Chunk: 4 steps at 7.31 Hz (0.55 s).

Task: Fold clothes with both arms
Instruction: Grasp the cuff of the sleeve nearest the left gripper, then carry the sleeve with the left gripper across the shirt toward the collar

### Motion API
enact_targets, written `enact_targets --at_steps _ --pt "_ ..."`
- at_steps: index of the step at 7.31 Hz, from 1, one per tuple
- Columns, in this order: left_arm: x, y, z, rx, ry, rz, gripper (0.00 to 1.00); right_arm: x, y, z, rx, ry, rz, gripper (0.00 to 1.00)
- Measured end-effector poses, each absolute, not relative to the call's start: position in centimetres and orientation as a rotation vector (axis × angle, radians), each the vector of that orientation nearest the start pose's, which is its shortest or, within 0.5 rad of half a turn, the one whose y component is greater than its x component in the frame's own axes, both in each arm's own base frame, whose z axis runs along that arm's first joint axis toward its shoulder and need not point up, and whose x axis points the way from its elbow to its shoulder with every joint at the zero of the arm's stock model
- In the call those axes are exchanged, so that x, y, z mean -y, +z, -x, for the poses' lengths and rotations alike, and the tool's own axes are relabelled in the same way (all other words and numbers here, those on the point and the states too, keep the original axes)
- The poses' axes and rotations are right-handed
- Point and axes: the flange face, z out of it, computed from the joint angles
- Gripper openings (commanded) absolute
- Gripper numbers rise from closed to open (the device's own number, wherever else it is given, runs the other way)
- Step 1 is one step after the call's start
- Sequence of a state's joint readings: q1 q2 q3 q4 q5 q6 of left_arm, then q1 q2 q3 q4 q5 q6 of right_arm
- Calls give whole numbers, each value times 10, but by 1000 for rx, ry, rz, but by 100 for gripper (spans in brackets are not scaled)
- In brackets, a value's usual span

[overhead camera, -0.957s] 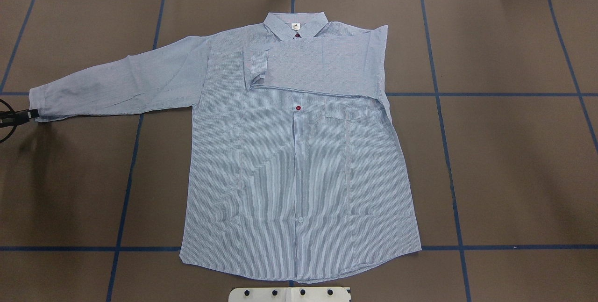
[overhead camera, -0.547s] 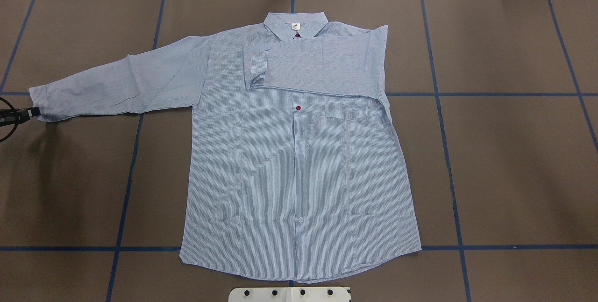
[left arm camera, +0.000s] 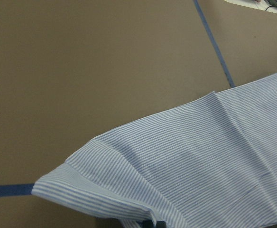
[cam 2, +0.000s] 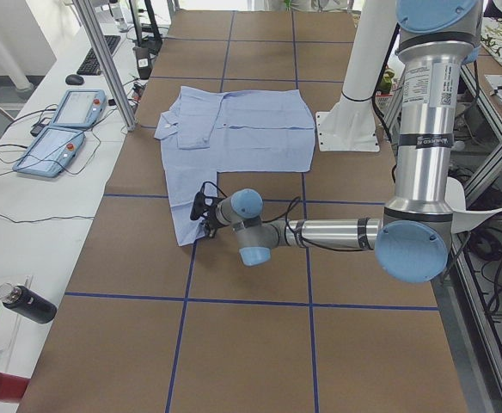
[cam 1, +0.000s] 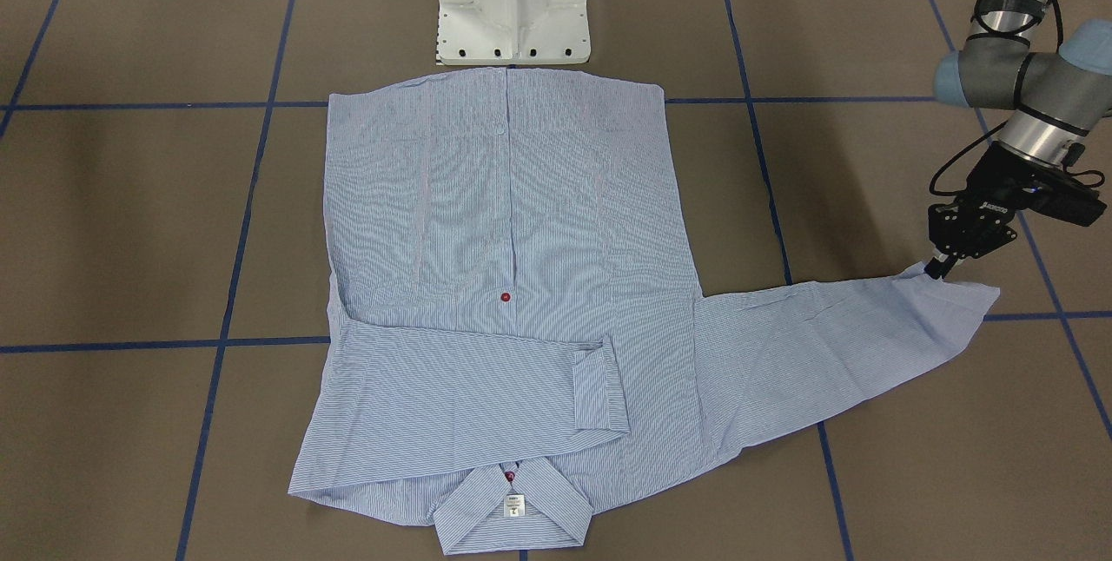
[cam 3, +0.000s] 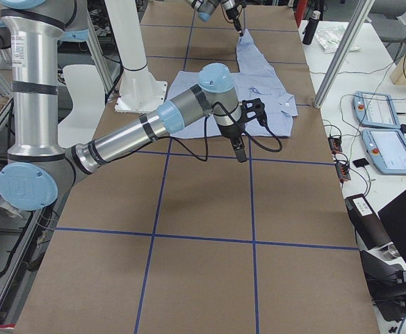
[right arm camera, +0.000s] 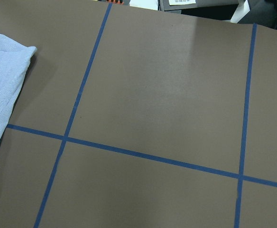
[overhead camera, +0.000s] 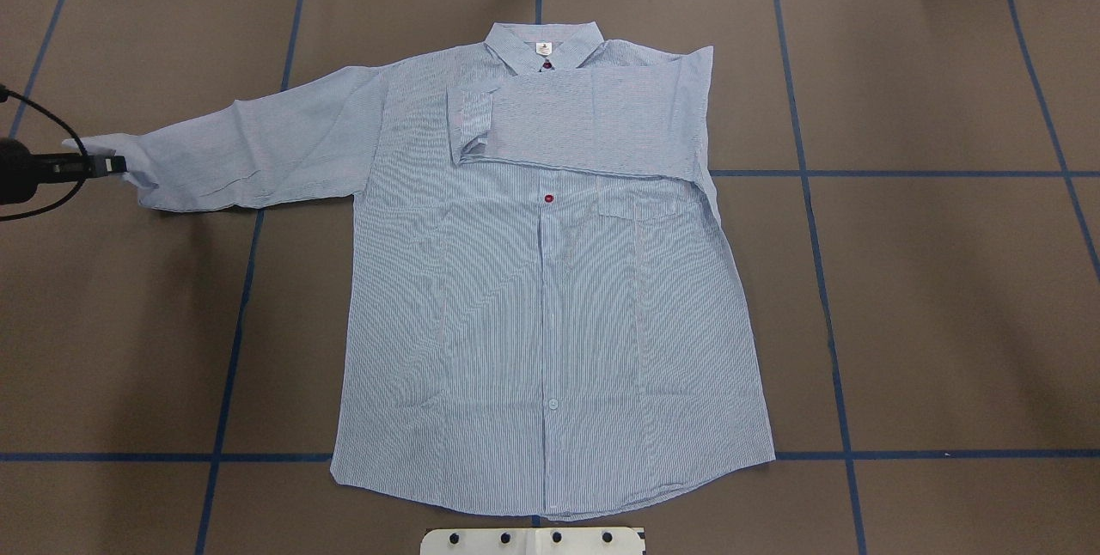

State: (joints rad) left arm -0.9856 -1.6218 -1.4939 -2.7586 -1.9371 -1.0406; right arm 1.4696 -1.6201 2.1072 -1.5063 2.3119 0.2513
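Note:
The light blue striped shirt (overhead camera: 550, 297) lies face up, collar at the far side, but at the near side in the front view (cam 1: 504, 222). One sleeve is folded across the chest (overhead camera: 584, 121). The other sleeve (overhead camera: 249, 151) stretches toward my left side. My left gripper (overhead camera: 110, 165) is shut on that sleeve's cuff, seen too in the front view (cam 1: 936, 269), and holds it a little off the table. The left wrist view shows the cuff (left arm camera: 105, 183) close up. My right gripper (cam 3: 240, 154) shows only in the right side view, over bare table beside the shirt; it is open.
The white pedestal base (cam 1: 512, 5) stands at the shirt's hem. Blue tape lines (overhead camera: 825, 280) grid the brown table. Teach pendants (cam 2: 62, 129) and a bottle (cam 2: 27, 303) lie on the side bench.
My left gripper has moved toward the far side and inward with the cuff. The sleeve's end has lifted and bunched a little.

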Motion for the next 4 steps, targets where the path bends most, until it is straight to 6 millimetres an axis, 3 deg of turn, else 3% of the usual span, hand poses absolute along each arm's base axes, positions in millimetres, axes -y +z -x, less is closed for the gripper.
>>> enact_targets --at_steps 2,4 --pt "552 402 -267 -1019 -189 -498 0 454 415 -20 802 -61 -387 100" --pt "569 266 -353 -969 -149 -448 0 454 416 -20 803 -57 -382 100"
